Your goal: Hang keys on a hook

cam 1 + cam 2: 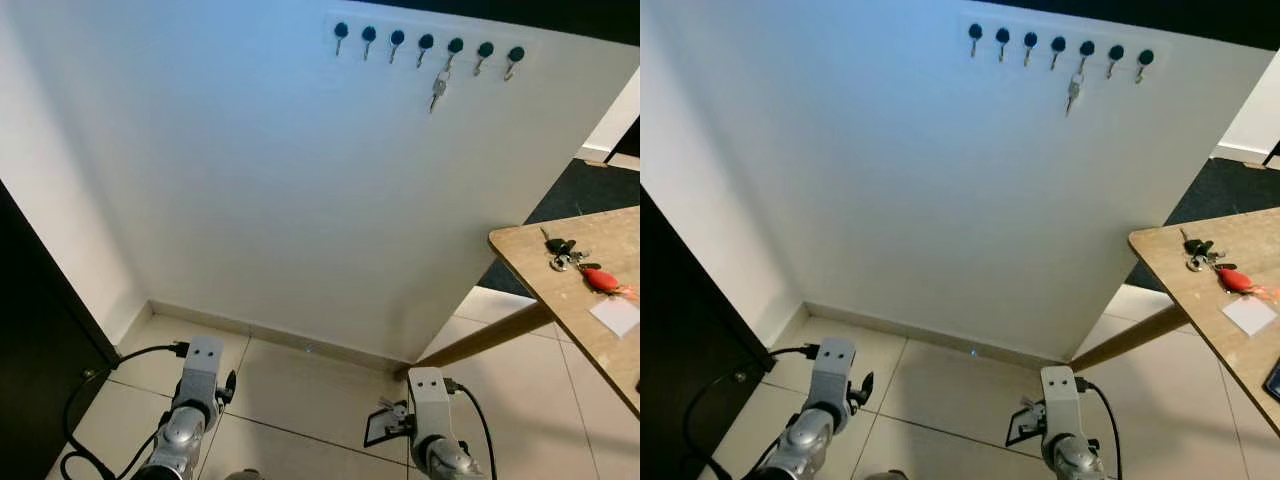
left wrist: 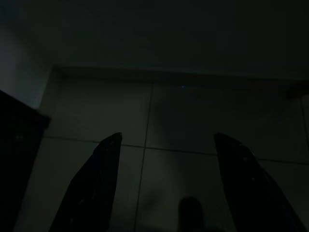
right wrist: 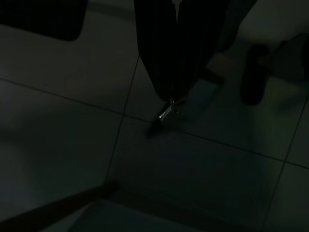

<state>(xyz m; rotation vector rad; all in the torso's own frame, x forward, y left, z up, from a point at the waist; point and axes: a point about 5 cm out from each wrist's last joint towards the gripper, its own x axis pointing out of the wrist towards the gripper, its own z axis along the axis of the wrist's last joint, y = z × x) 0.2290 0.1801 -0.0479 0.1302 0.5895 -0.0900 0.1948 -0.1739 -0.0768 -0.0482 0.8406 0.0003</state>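
Observation:
A row of several dark-knobbed hooks (image 1: 426,42) runs along the top of the white wall. One set of keys (image 1: 438,90) hangs from a hook right of the middle. My right gripper (image 3: 170,96) hangs low over the tiled floor, shut on a small bunch of keys (image 1: 388,407); a key tip (image 3: 165,112) pokes out below the fingers. My left gripper (image 2: 166,137) also hangs low at the left, open with nothing between its fingers (image 2: 104,159). More keys (image 1: 560,250) with a red fob (image 1: 601,280) lie on the wooden table (image 1: 540,270) at the right.
A white slip of paper (image 1: 617,315) lies on the table. A dark cabinet (image 1: 35,340) stands at the left, with a black cable (image 1: 100,375) hanging from my left arm beside it. The table's leg (image 1: 490,340) slants down to the floor near my right arm.

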